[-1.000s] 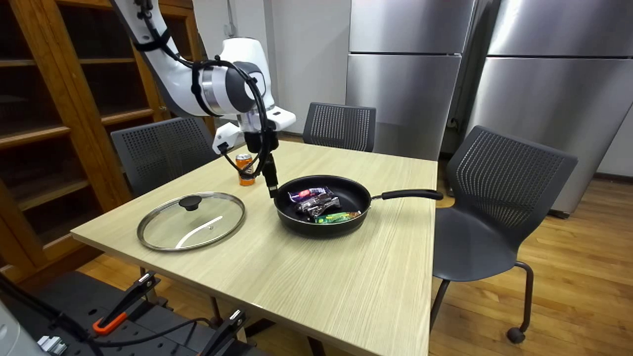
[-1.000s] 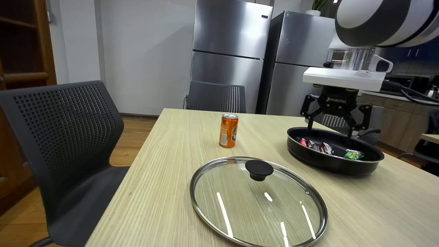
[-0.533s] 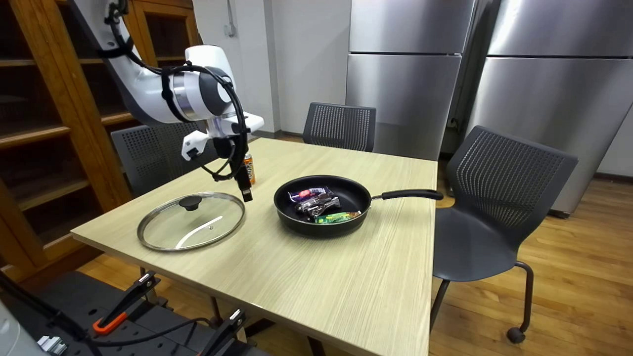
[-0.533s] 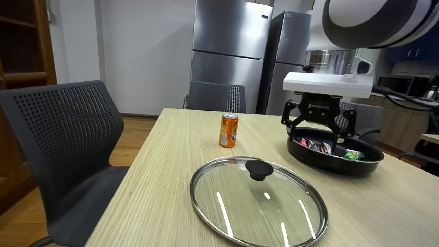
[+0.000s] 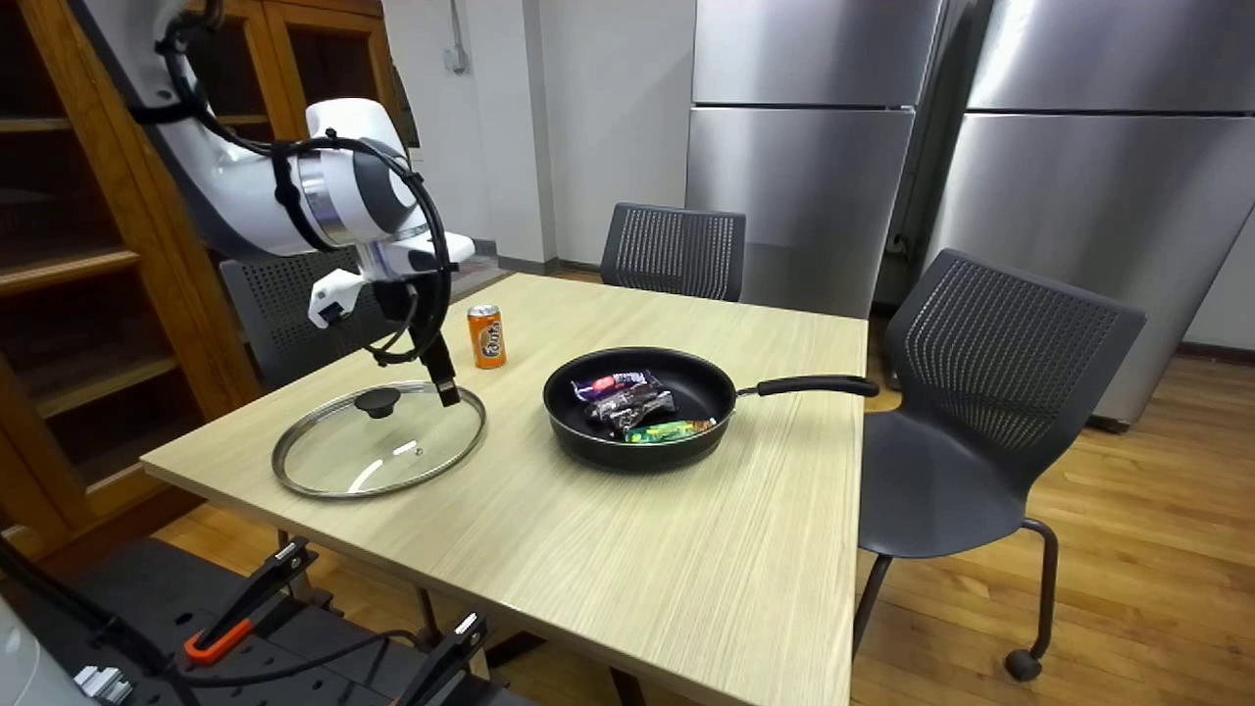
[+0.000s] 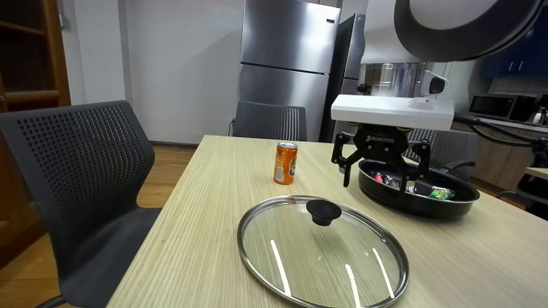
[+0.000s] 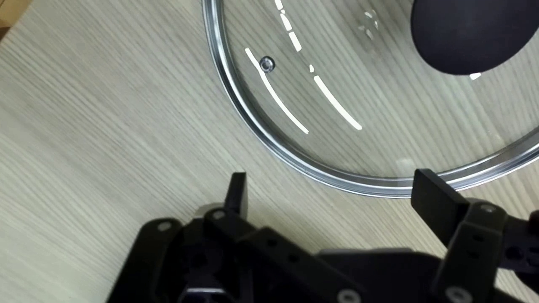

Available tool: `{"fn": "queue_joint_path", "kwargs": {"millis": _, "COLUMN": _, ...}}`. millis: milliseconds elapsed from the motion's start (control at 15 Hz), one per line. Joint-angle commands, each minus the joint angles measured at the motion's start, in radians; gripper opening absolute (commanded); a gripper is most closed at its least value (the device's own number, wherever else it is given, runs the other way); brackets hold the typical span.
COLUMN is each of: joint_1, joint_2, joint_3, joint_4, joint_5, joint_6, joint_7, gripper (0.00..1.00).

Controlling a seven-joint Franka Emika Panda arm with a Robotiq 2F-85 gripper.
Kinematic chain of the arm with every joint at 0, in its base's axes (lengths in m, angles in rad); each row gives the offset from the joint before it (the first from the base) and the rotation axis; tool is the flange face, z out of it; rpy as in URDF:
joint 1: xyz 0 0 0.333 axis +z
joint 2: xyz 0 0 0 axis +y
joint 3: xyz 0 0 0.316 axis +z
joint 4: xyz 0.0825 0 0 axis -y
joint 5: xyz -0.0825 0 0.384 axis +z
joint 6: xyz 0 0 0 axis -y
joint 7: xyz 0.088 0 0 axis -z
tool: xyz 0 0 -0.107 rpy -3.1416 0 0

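Note:
My gripper (image 7: 331, 179) stands open with nothing between its fingers. It hangs above the table just off the edge of a round glass lid (image 7: 269, 136), and its right finger overlaps the steel rim in the wrist view. The lid lies flat with its black knob (image 7: 471, 35) upward; both exterior views show the knob (image 5: 377, 400) apart from the gripper (image 6: 373, 190). A black frying pan (image 5: 637, 453) sits beside the lid. Inside it lie a purple packet (image 5: 615, 383), a dark shiny packet (image 5: 632, 404) and a green packet (image 5: 670, 430).
An orange Fanta can (image 5: 486, 336) stands upright behind the lid, near the gripper. The pan's handle (image 5: 809, 386) points away from the lid. Dark chairs (image 6: 85, 179) surround the wooden table (image 5: 745, 549), and clamps (image 5: 250, 598) sit on the dark stand by its near side.
The gripper has moved away from the pan and over to the lid's edge, staying open. In an exterior view the can has come out from behind the arm. Pan, packets and lid have stayed put.

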Motion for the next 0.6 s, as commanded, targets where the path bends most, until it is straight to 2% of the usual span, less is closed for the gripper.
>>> {"fn": "queue_joint_path", "kwargs": {"millis": 0, "joint_1": 0.0, "joint_2": -0.038, "joint_3": 0.027, "joint_4": -0.031, "joint_5": -0.037, "joint_6": 0.018, "joint_7": 0.043, "gripper": 1.0}}
{"fn": "queue_joint_path", "kwargs": {"millis": 533, "joint_1": 0.025, "joint_2": -0.016, "joint_3": 0.07, "joint_4": 0.0, "joint_5": -0.035, "joint_6": 0.002, "joint_7": 0.042, "gripper": 1.0}}
